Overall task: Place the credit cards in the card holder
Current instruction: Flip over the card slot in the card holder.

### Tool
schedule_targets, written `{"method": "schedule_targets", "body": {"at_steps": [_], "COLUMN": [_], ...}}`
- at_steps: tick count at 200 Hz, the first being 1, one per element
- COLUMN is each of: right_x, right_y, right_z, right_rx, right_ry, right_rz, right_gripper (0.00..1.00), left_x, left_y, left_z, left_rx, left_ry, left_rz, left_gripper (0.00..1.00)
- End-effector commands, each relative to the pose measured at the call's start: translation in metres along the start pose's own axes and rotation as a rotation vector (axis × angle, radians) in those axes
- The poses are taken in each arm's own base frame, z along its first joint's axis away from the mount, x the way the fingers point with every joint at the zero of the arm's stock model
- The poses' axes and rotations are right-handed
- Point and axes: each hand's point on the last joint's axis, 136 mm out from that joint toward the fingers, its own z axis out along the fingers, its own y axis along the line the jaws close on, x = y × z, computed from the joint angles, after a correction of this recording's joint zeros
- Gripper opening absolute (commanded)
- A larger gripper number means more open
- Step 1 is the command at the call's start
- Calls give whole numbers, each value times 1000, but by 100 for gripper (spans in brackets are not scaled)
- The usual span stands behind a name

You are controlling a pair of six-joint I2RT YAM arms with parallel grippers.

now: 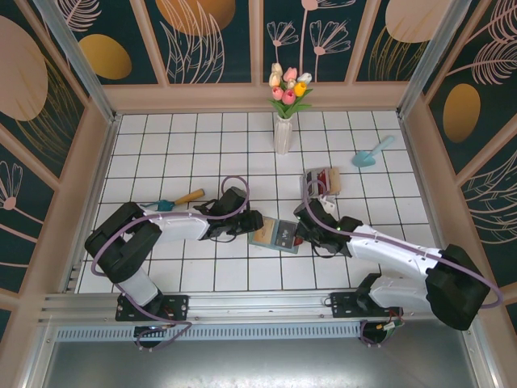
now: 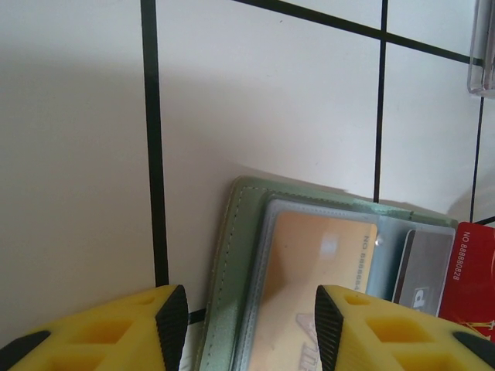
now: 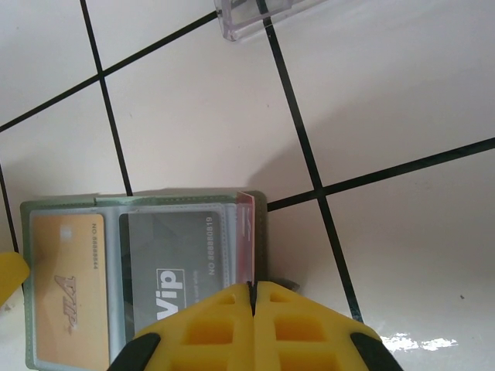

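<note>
The card holder lies open on the white tiles between my two grippers, grey-green at its edge. A tan card sits in its left sleeve and a dark grey "Vip" card in the one beside it. My left gripper is open, its fingers straddling the holder's left edge and the tan card. My right gripper is shut on a red card, held on edge at the holder's right side. The left wrist view shows the red card face on.
A clear plastic box with cards stands just beyond the holder. A white vase of tulips is at the back middle, a blue scoop at the back right, and a wooden-handled trowel just behind my left arm. Walls enclose the table.
</note>
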Motion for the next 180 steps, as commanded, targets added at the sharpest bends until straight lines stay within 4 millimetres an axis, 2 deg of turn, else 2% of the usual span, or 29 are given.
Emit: {"method": "schedule_targets", "body": {"at_steps": [1, 65, 89, 113, 138, 180], "right_x": [2, -11, -8, -3, 0, 13], "right_y": [1, 14, 13, -2, 5, 9], "right_z": [2, -9, -6, 0, 1, 18], "right_rx": [-16, -43, -38, 16, -21, -27], "right_ry": [7, -22, -14, -8, 5, 57], "right_rz": [17, -12, -14, -17, -23, -5], "right_gripper": [0, 0, 0, 0, 0, 0], "left_x": [11, 11, 11, 10, 10, 11], "left_y": [4, 4, 5, 3, 3, 2], "left_z": [9, 9, 9, 9, 10, 10], "left_rx": [2, 1, 0, 3, 4, 11], "left_ry": [45, 45, 44, 43, 45, 50], "left_rz": [-6, -7, -11, -9, -7, -11], "left_gripper": [50, 49, 49, 50, 49, 48]}}
